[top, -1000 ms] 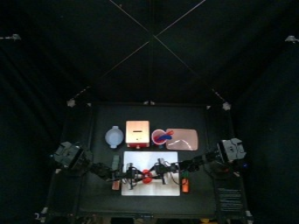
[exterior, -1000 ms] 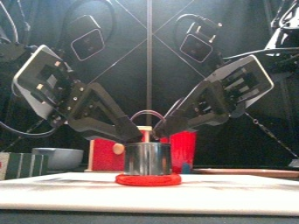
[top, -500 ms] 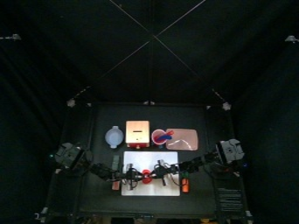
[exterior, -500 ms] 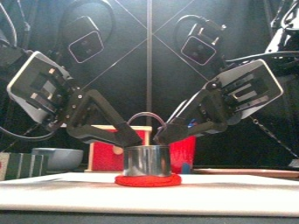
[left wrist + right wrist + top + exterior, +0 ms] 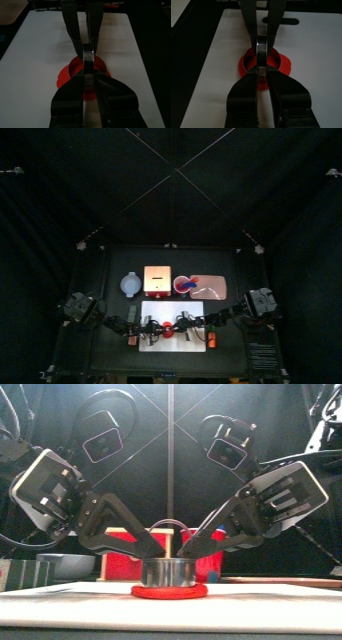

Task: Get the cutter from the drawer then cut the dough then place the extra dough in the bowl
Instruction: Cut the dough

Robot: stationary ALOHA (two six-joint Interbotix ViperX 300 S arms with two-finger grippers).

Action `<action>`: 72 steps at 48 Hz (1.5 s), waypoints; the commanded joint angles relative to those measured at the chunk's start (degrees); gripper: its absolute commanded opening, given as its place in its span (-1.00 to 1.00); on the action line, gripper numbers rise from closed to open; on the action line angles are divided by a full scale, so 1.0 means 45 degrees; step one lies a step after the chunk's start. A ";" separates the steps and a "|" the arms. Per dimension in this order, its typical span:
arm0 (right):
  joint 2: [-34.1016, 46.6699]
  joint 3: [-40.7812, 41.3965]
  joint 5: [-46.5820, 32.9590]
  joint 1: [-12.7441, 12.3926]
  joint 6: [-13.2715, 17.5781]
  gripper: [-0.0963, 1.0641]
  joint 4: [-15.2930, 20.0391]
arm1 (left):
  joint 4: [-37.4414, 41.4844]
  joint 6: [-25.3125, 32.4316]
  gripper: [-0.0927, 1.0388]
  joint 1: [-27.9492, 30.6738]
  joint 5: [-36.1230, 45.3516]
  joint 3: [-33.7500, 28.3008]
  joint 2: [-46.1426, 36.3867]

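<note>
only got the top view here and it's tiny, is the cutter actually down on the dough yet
Observer: Yes. The front view shows the cutter standing upright on the red dough, with its wire handle arched above and the dough's edge showing all round its base.
Operator: ok and are both hands gripping it or just resting near
Observer: Gripping, it seems. In the left wrist view the left hand has its jaws pinched on the cutter's handle, and the right wrist view shows the right hand doing the same from the opposite side.

No legible text, label, brand, number or sign anywhere.
</note>
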 commanded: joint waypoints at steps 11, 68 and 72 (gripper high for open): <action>0.0547 -0.0566 0.0566 -0.0156 0.0020 -0.12 0.0039 | -0.0195 -0.0117 0.04 -0.0059 0.2363 0.0234 0.1094; -0.0898 -0.1328 0.1387 -0.0488 0.0059 0.43 0.0605 | 0.2305 0.0801 0.58 0.1797 0.2148 -0.0254 -0.2500; -0.1270 -0.1348 0.1543 -0.0488 0.0078 0.43 0.0605 | 0.2383 0.0820 0.58 0.1621 0.2168 0.0059 -0.3262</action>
